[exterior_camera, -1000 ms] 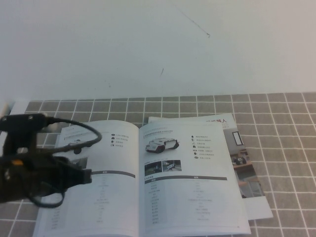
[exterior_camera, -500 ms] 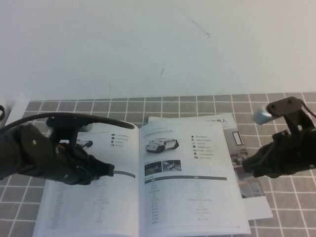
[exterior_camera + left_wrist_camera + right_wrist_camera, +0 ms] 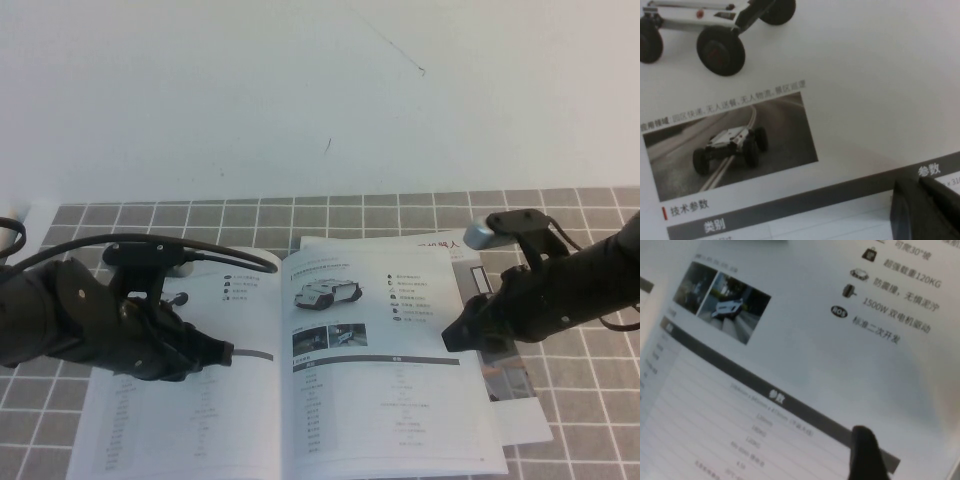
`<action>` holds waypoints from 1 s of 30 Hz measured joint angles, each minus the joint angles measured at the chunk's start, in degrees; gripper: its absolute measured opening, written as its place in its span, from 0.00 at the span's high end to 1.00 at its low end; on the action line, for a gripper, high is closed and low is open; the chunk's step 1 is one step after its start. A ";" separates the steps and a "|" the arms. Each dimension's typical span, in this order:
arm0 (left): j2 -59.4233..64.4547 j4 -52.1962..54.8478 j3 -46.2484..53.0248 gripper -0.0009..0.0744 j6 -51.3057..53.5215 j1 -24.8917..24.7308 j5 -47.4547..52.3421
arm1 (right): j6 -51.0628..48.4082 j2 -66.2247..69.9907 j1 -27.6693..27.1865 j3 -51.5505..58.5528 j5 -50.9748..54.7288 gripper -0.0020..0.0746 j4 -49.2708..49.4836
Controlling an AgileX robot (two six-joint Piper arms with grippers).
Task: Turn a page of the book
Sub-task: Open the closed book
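Approach step: right gripper (image 3: 448, 340) over the page (image 3: 390, 390) outer edge, fingers' state unclear; left gripper (image 3: 222, 352) pinning the book (image 3: 180, 420), unclear too; next, pinch one leaf.

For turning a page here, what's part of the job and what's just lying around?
Job: book; its right-hand page; right gripper over that page's outer edge; left gripper over the left page.
Lying about: colourful leaflet under the book; checked mat.
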 joint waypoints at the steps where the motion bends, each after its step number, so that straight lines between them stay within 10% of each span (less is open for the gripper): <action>1: 0.00 0.00 -0.09 0.99 0.00 0.00 -0.24 | 0.35 0.89 0.00 -0.53 0.00 0.47 0.23; 30: 0.39 -0.22 -0.09 0.99 0.86 0.00 -0.36 | 5.01 7.65 0.00 -7.55 11.37 0.46 5.77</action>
